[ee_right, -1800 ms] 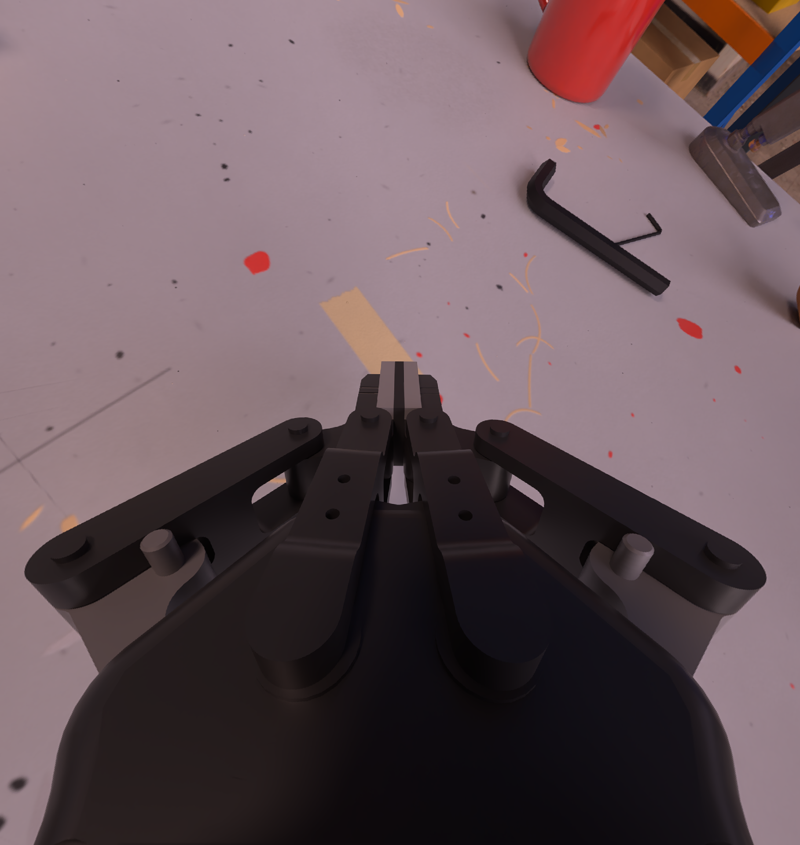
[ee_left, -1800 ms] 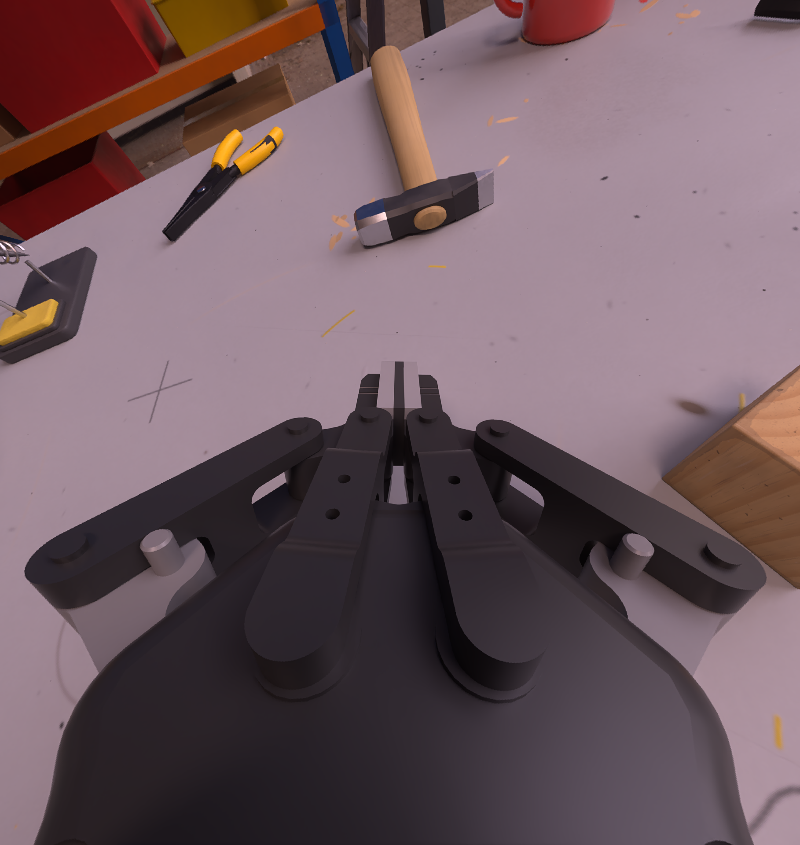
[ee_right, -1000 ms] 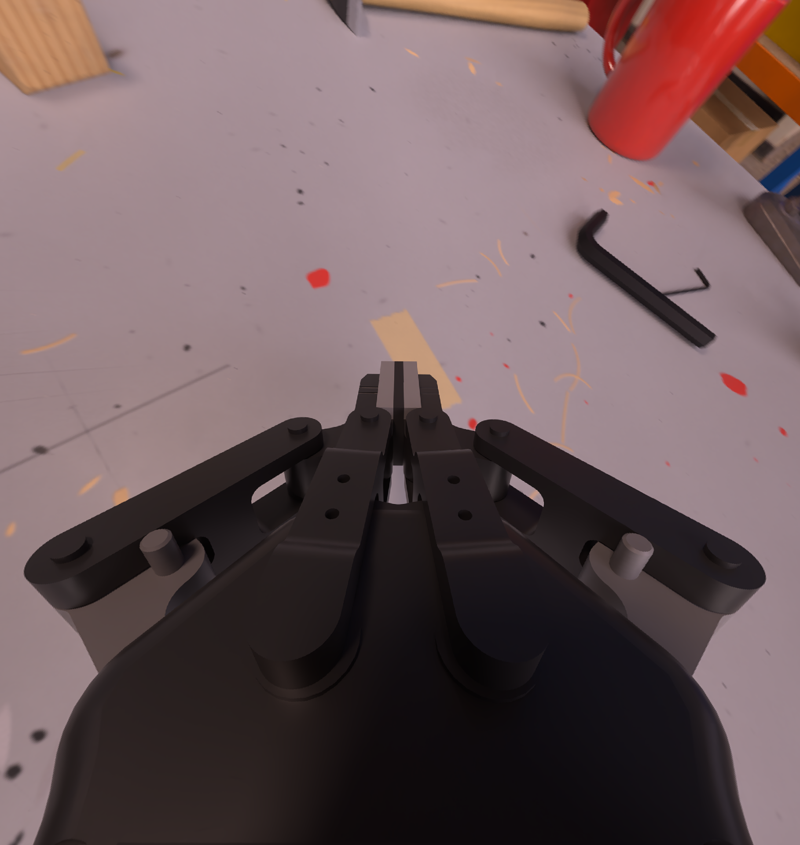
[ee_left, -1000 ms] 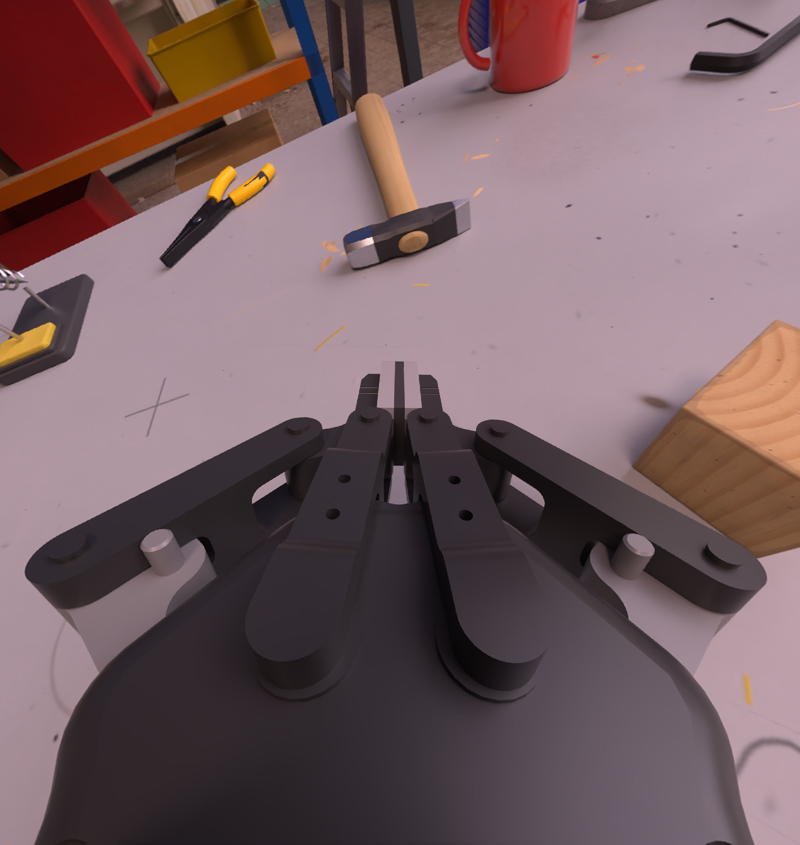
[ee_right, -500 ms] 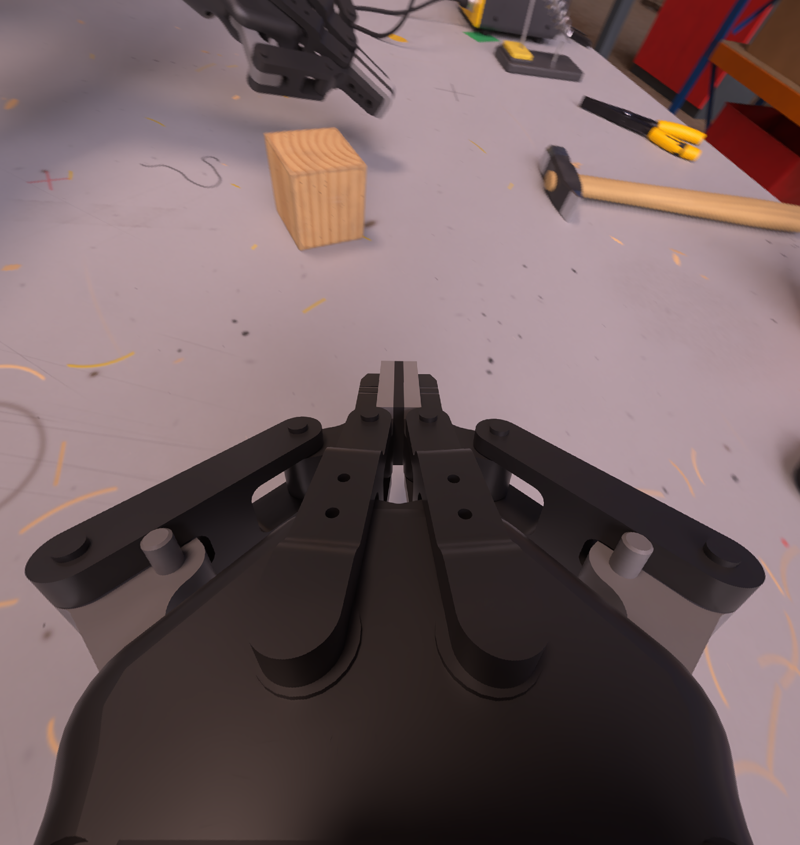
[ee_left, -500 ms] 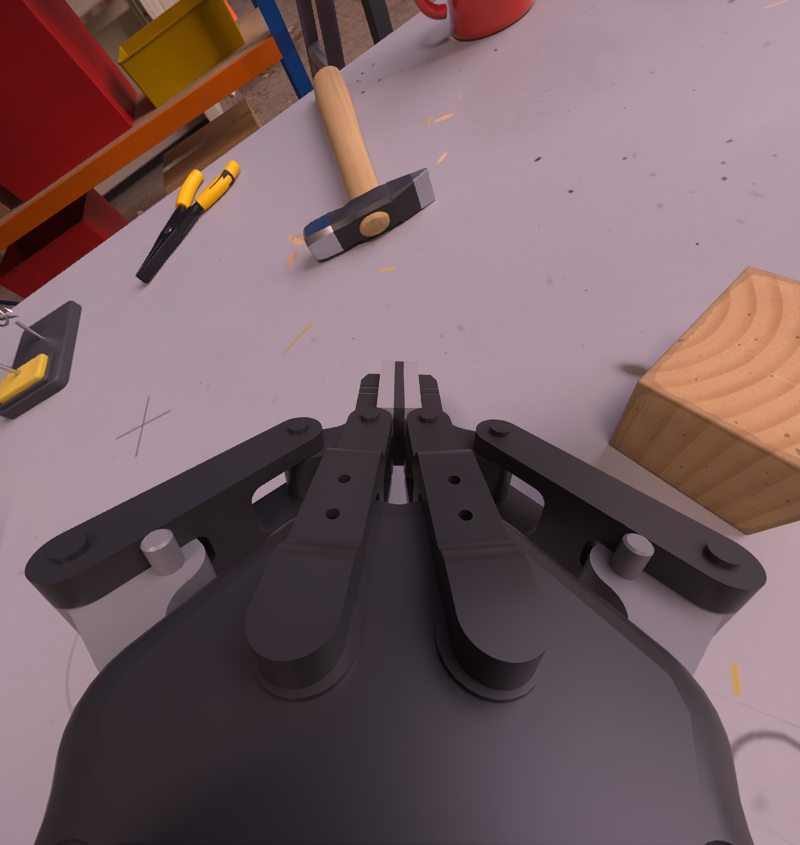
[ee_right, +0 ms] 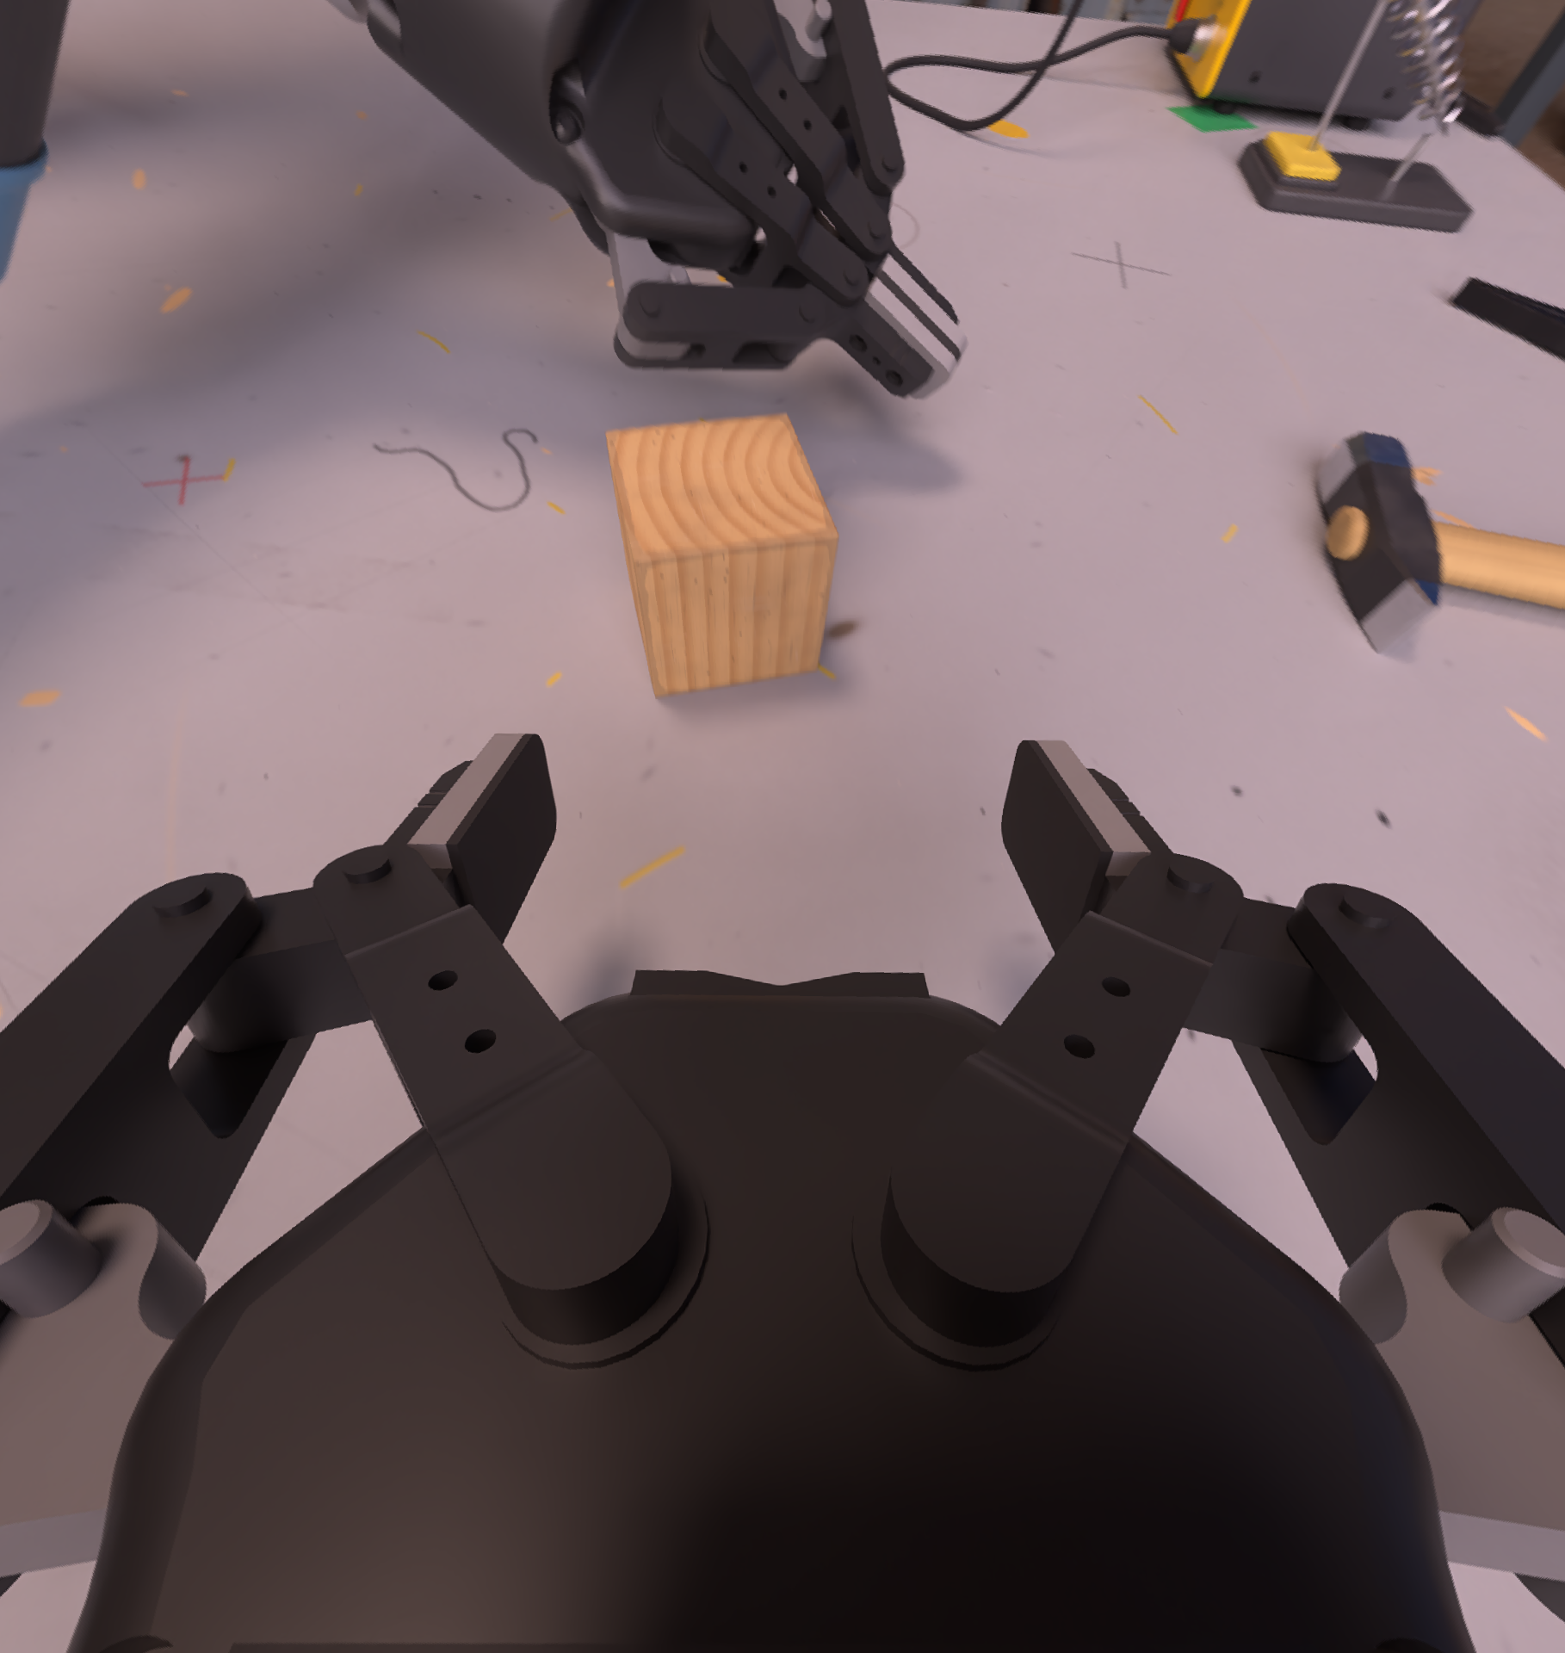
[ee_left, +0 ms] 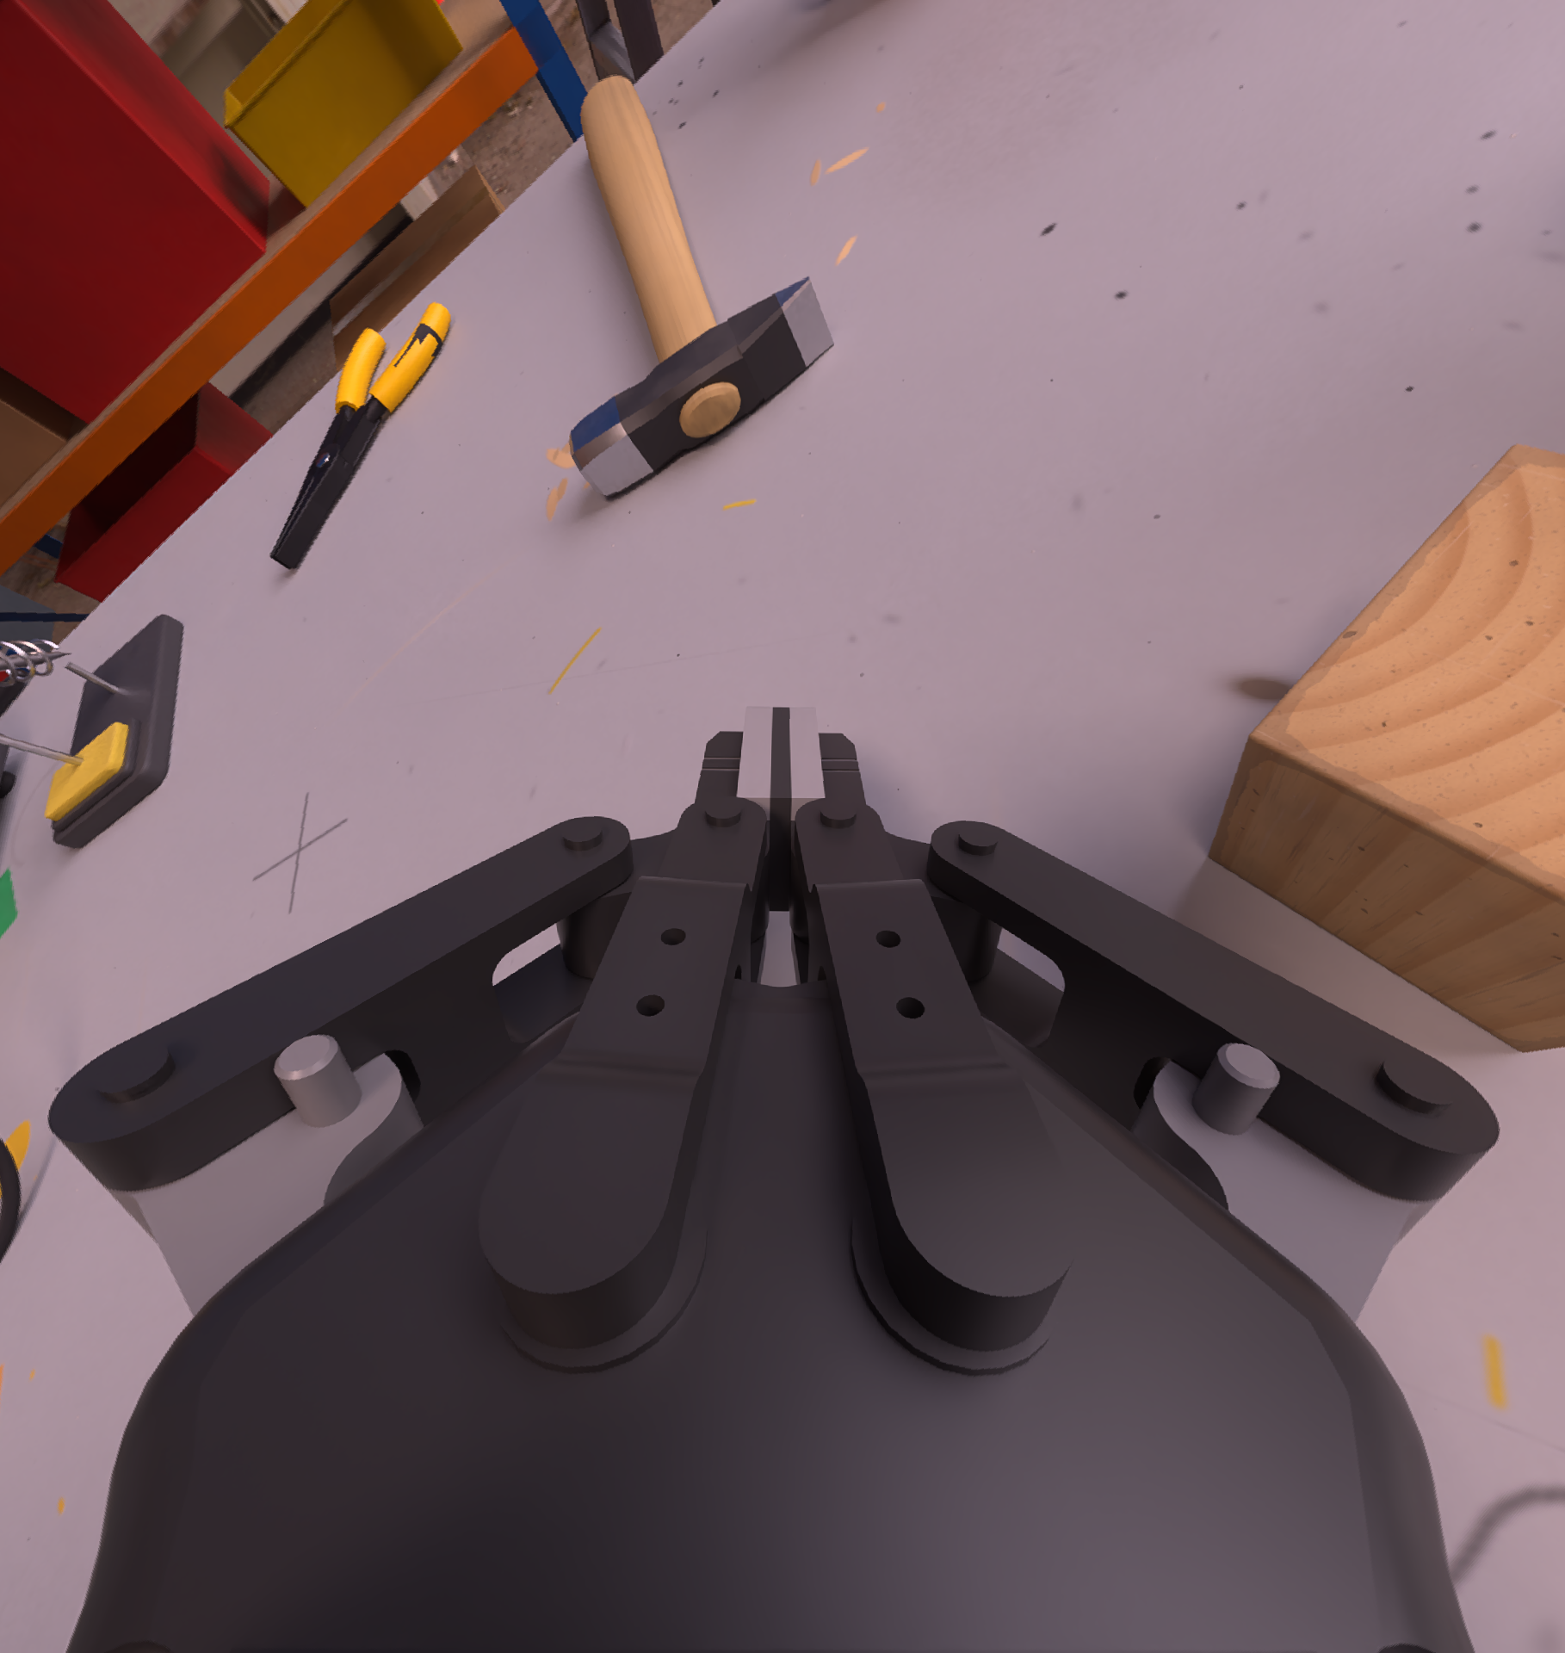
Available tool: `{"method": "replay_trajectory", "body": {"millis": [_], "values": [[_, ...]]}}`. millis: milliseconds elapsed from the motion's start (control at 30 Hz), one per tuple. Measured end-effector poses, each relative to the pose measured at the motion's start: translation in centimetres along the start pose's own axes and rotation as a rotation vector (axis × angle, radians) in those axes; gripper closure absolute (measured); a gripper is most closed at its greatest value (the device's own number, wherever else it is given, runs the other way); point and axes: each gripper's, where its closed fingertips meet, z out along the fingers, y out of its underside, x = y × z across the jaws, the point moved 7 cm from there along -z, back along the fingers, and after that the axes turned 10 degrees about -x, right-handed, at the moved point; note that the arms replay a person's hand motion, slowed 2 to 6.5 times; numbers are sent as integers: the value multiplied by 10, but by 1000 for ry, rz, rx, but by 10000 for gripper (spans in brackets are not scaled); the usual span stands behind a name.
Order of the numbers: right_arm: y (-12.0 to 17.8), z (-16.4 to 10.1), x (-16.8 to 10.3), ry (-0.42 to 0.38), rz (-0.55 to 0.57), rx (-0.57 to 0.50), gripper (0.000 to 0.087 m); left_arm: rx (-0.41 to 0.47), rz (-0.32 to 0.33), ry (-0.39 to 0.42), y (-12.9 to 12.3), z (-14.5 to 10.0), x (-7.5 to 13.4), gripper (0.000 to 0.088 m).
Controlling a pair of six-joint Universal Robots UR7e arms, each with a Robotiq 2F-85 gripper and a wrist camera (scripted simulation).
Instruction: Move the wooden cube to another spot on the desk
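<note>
**benchrat:** What's actually cut off here? From the left wrist view the wooden cube [ee_left: 1441, 760] runs off the right edge, so I only get its ringed top and one striped side. It sits on the counter [ee_left: 1074, 376], just right of the left gripper [ee_left: 780, 747], not touching it.

**solderjoe:** The right wrist view shows the whole cube [ee_right: 725, 555], standing flat on the counter [ee_right: 1119, 716] near the middle. The right gripper [ee_right: 774, 805] is in front of it with jaws spread wide and nothing between them, clear counter between fingertips and block. The left gripper [ee_right: 926, 335] hangs just behind the cube, jaws clenched together, holding nothing.

**benchrat:** Other stuff half hidden?

**solderjoe:** The hammer [ee_right: 1423, 546] loses its handle end off the right edge and looks blurred. From the left side the hammer [ee_left: 698, 313] is all there. The pliers [ee_left: 359, 429] with yellow grips are complete there too. The soldering stand [ee_left: 108, 742] is clipped at the left, its coil barely in frame.

**benchrat:** Any readable writing?

**solderjoe:** Nope. Just pencil crosses [ee_left: 298, 850] and a squiggle [ee_right: 466, 474] on the counter. The yellow and grey box [ee_right: 1280, 54] at the top is too cropped to make out.
</note>
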Motion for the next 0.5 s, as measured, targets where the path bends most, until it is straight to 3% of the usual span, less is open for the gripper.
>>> {"method": "replay_trajectory", "body": {"millis": [267,500], "values": [[-21,38,5,-128,-34,-65,20,6,4,-8,0,-1,0,877],[-35,61,4,-193,-82,-110,20,9,2,-1,-1,-1,0,877]]}}
